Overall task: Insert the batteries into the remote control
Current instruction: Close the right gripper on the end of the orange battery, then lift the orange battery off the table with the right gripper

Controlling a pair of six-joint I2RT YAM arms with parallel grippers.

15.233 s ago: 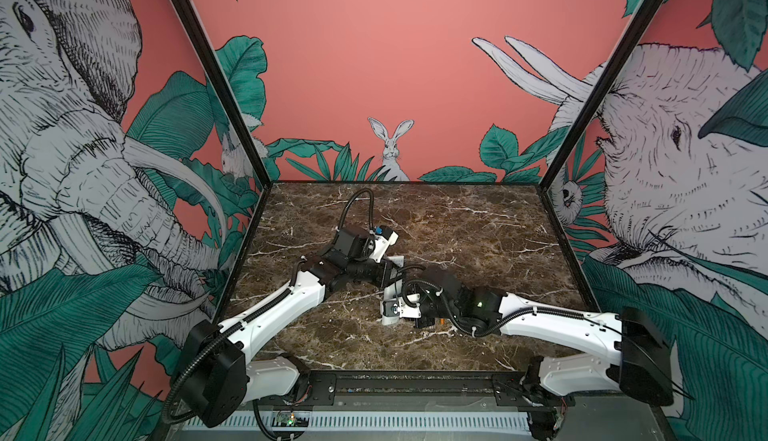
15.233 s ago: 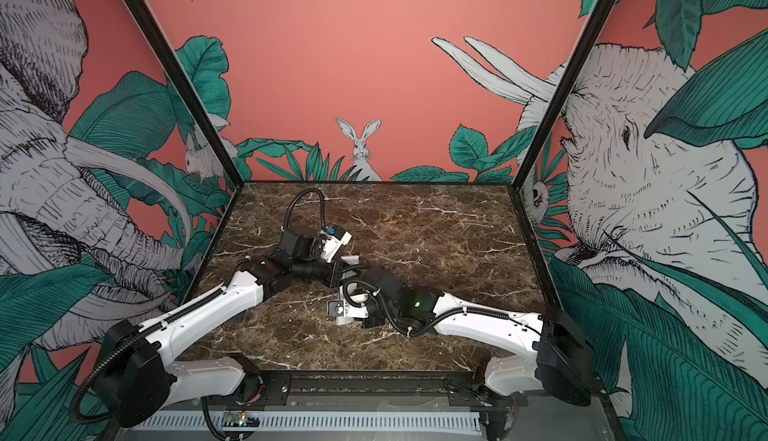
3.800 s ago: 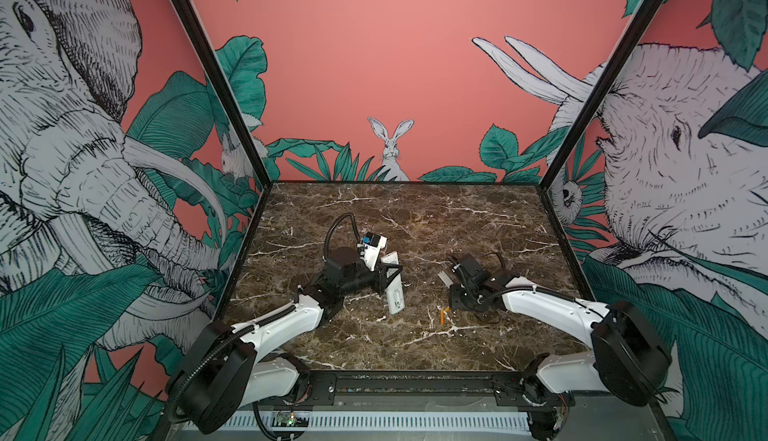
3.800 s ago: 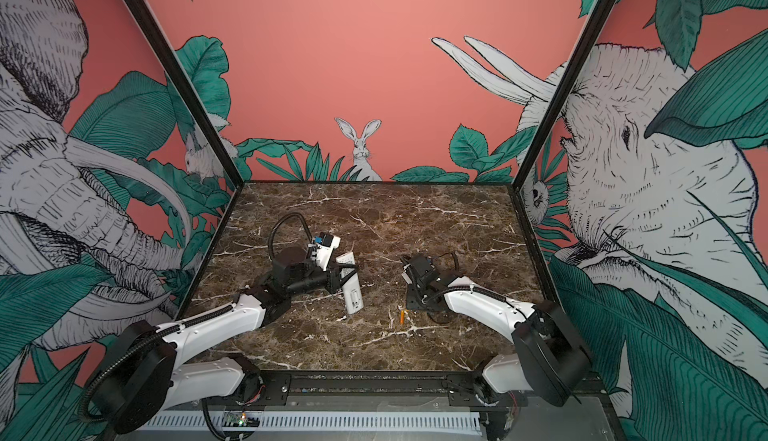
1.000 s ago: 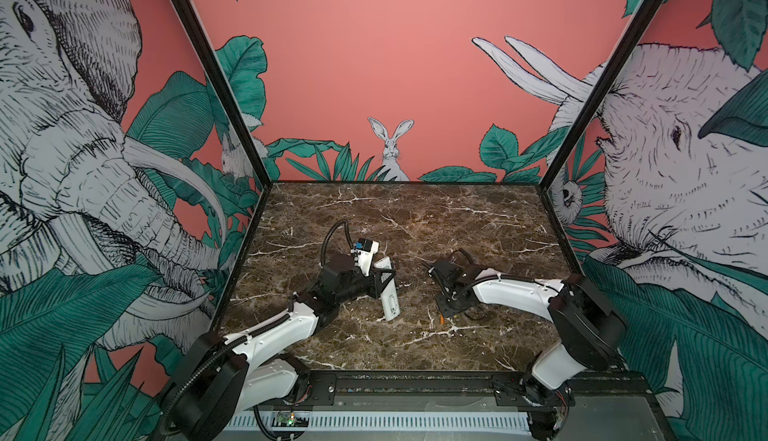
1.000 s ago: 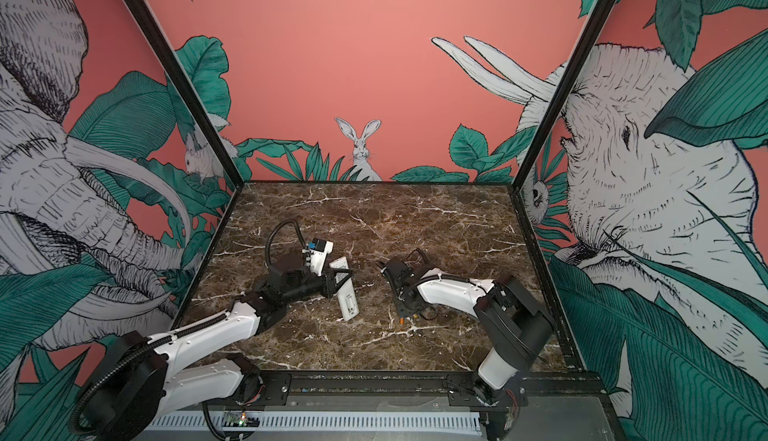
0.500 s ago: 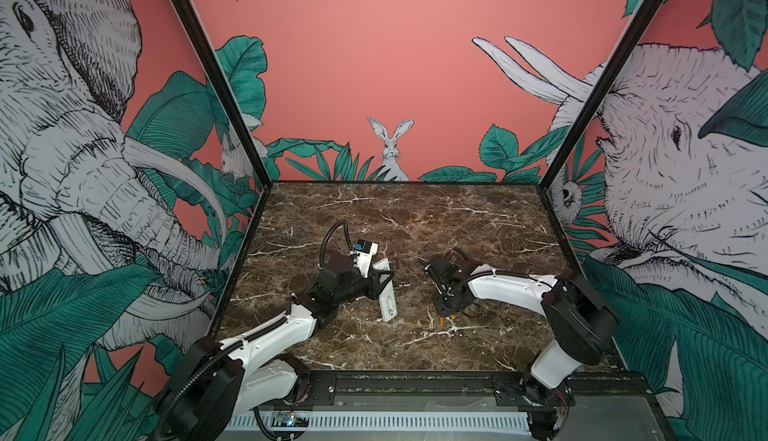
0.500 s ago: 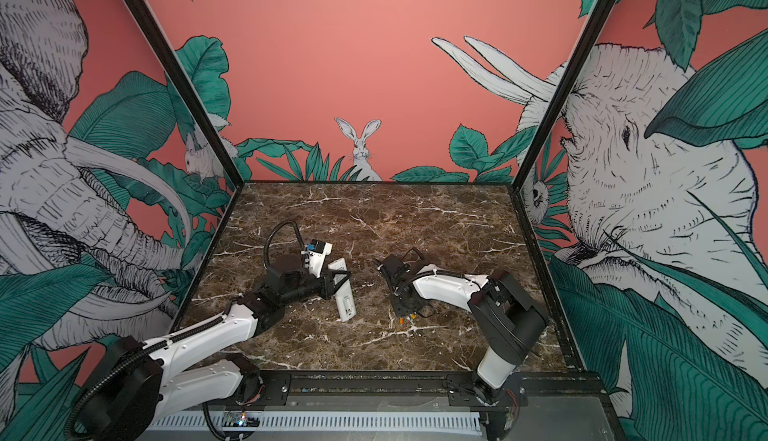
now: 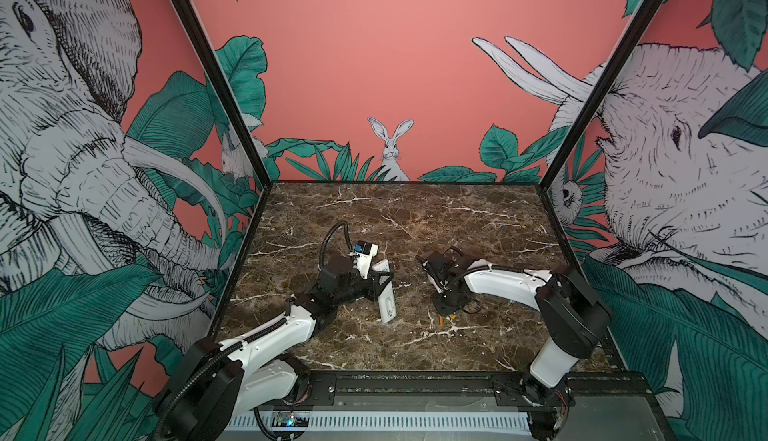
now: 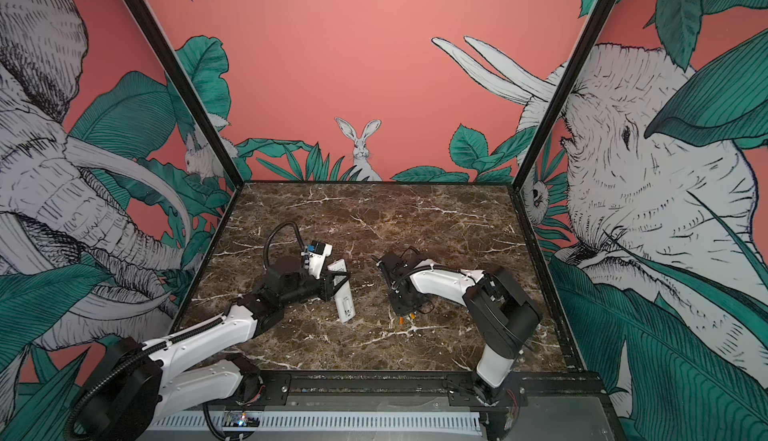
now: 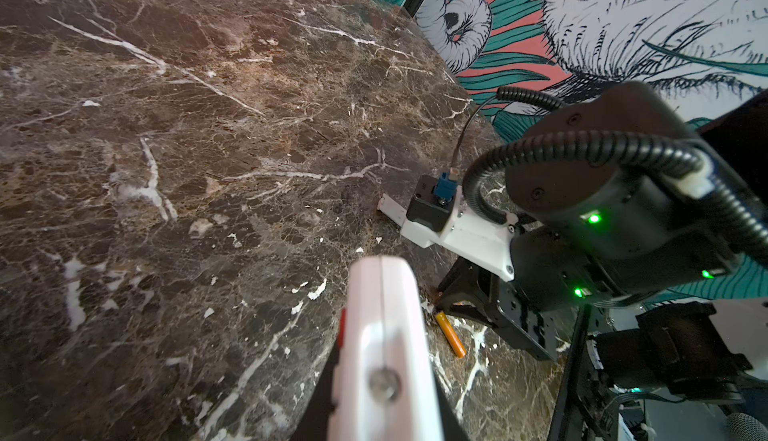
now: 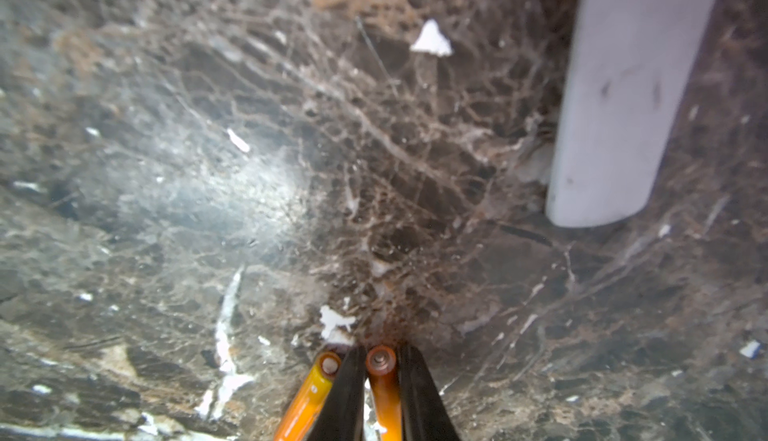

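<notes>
Between the fingers of the left pincer sat the remote control, clamped across its width about halfway along, with the jaws pressed tight on its sides. Its long white body stuck out beyond the pincer both ways, one end toward the back wall and the other toward the front rail. A small rectangular recess showed on the face turned upward. Seen from the left wrist, the remote control ran edge-on out from the pincer, with a strip of red along one side. Whether its forward end touched the table I could not tell.

Well apart from it, off to the left pincer's right, the right pincer pointed steeply down with its fingertips at the table. Its two black fingers stood close together and pinched one battery lengthwise between them. That battery lay flat on the marble, its metal end cap just past the fingertips. A second battery lay just outside one finger, touching it and almost parallel to the first. In both top views the batteries showed only as small orange tips at the pincer's foot. Ahead of the right pincer, near but clear of it, a flat white piece rested on the table.
</notes>
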